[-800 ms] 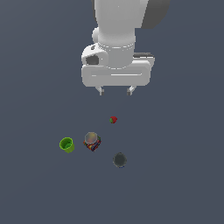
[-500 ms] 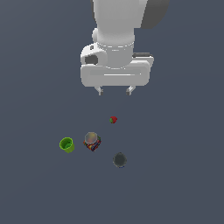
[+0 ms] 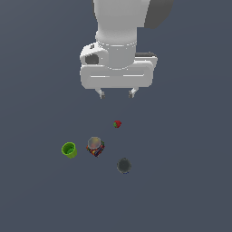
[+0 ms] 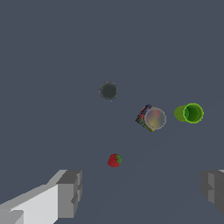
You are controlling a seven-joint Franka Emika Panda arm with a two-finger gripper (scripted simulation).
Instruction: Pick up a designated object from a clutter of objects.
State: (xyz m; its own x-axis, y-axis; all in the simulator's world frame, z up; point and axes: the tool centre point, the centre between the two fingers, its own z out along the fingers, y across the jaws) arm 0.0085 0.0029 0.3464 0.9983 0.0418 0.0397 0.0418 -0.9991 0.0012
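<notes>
**Arm poised high above four scattered items, cube not yet approached**

Going from the exterior view's left: the green cup (image 3: 69, 150) stands upright, mouth open toward the camera. Just beside it to the right sits the multicoloured cube (image 3: 95, 147), the thing to be picked; a pale translucent sphere (image 3: 94, 143) covers its top, likely a marker flagging it as the target. Further right, the tiny strawberry (image 3: 117, 123) lies nearer the arm, and the dark grey round object (image 3: 123, 165) lies on the far side from it. All four rest apart on the plain grey floor (image 3: 190, 181), none touching.

The gripper (image 3: 117, 94) hangs well above them, empty, its fingers (image 4: 69, 194) spread wide. That width suits a straight descent over the cube, but the cup's closeness on one side leaves little room there.
</notes>
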